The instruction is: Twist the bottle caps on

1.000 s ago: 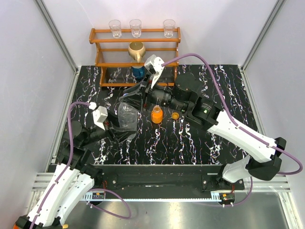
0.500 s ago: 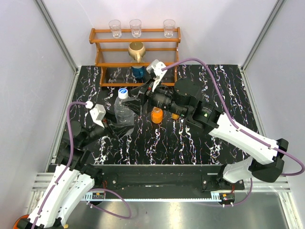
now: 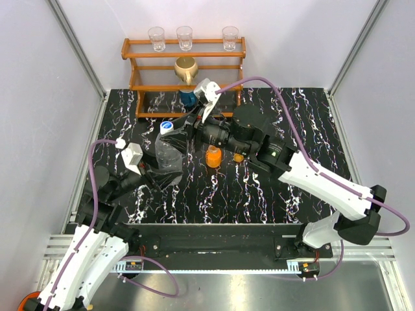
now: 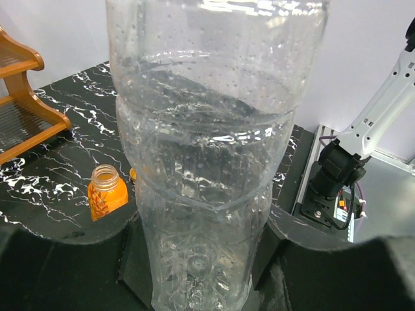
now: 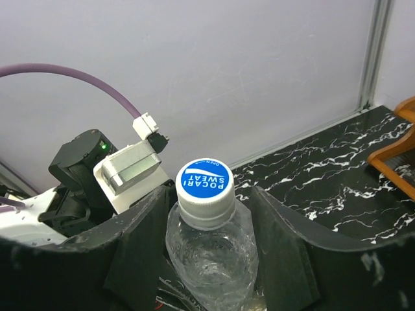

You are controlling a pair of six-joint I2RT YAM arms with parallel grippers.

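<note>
A clear bottle (image 3: pixel 170 150) stands upright at the left middle of the table, with the white cap with a blue top (image 3: pixel 166 126) sitting on its neck. My left gripper (image 3: pixel 162 171) is shut on the bottle's lower body (image 4: pixel 207 162). My right gripper (image 3: pixel 184 132) is open, its fingers (image 5: pixel 139 233) on either side of the cap (image 5: pixel 205 186) with a gap on each side. A small orange bottle (image 3: pixel 213 156) stands open to the right, also in the left wrist view (image 4: pixel 106 193). The orange cap (image 3: pixel 238 157) lies on the table beside it.
A wooden rack (image 3: pixel 185 85) stands at the back with three clear glasses on top, a tan jug (image 3: pixel 185 68) on the middle shelf and a dark blue container (image 3: pixel 188 98) below. The right arm reaches over the orange bottle.
My right gripper pulled back to the right off the bottle top, showing the cap, then moved left again around it. The left gripper keeps its hold.
</note>
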